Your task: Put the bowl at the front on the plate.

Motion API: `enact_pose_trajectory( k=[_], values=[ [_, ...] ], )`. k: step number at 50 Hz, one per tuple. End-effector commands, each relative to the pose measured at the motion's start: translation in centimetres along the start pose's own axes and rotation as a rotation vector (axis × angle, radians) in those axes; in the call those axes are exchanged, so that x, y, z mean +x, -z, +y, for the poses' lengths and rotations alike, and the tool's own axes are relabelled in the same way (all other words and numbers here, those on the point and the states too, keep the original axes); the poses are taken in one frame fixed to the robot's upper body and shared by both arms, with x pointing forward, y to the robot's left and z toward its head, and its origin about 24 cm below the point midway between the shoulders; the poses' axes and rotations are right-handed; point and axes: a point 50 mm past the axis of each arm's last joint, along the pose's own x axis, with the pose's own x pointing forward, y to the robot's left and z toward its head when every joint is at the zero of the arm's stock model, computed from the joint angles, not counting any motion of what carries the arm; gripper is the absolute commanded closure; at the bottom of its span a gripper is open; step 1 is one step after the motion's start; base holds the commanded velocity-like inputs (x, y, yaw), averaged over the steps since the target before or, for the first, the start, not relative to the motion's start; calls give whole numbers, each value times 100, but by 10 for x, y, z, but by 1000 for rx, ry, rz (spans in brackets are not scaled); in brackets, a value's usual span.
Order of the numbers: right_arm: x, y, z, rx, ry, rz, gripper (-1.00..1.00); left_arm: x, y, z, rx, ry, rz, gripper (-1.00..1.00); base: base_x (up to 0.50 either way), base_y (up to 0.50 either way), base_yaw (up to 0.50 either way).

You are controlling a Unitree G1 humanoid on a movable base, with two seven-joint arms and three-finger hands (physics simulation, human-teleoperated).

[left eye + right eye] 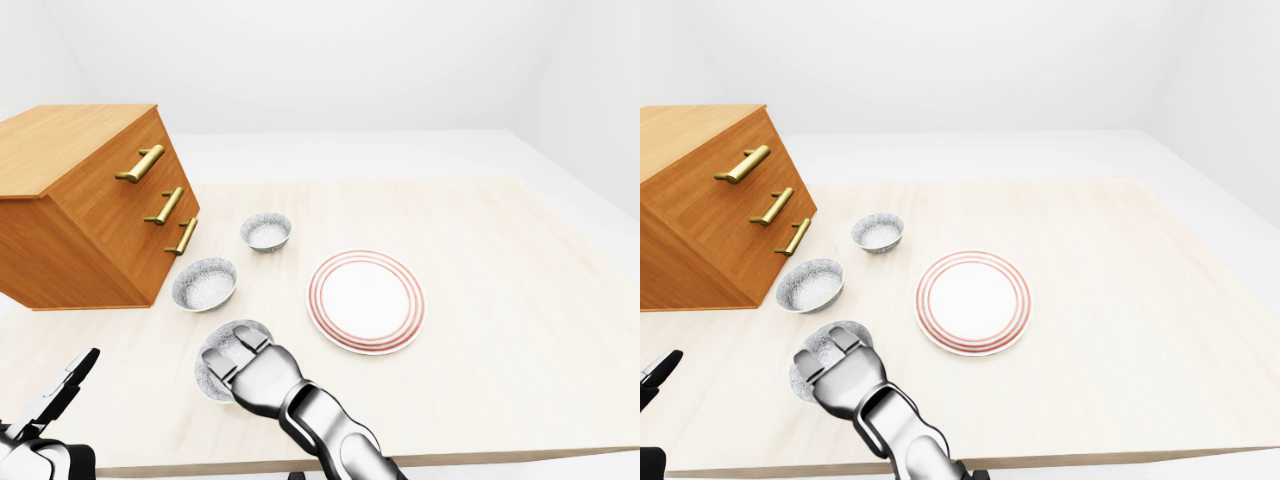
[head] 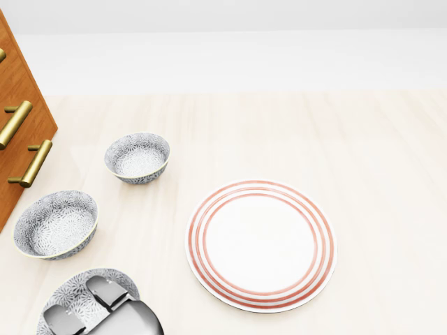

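Note:
The bowl nearest the bottom of the head view [image 2: 73, 288] is grey-patterned and lies at the lower left, partly under my right hand [image 2: 82, 302]. That silver hand reaches in from the bottom edge, and its fingers [image 2: 106, 289] dip inside the bowl, open, with the thumb hidden. To the bowl's right lies the white plate with red rings [image 2: 260, 244], with nothing on it. My left hand [image 1: 62, 385] hangs open at the bottom left of the left-eye view, away from the table.
Two more patterned bowls stand up and left of the plate: one [image 2: 56, 225] beside the wooden drawer chest [image 1: 80, 210], one [image 2: 137, 158] higher up. The table's edge [image 1: 480, 460] runs along the bottom of the eye views.

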Motion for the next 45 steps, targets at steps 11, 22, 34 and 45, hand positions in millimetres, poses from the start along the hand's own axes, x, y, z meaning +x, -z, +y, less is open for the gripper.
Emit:
enact_pose_trajectory(
  k=[11,22,34,45],
  values=[
    [9,2,14,66,-55,-13,-100,0,0,0,0,-2,-3,-100,0,0,0],
    [13,3,26,99,-56,-10,-100,0,-1,0,-5,-2,-5,-100,0,0,0],
    [20,7,27,114,-61,-3,-100,0,-5,1,-14,0,-18,-100,0,0,0],
    [21,11,36,143,-74,13,-100,0,-4,0,-12,-1,-13,-100,0,0,0]
  ],
)
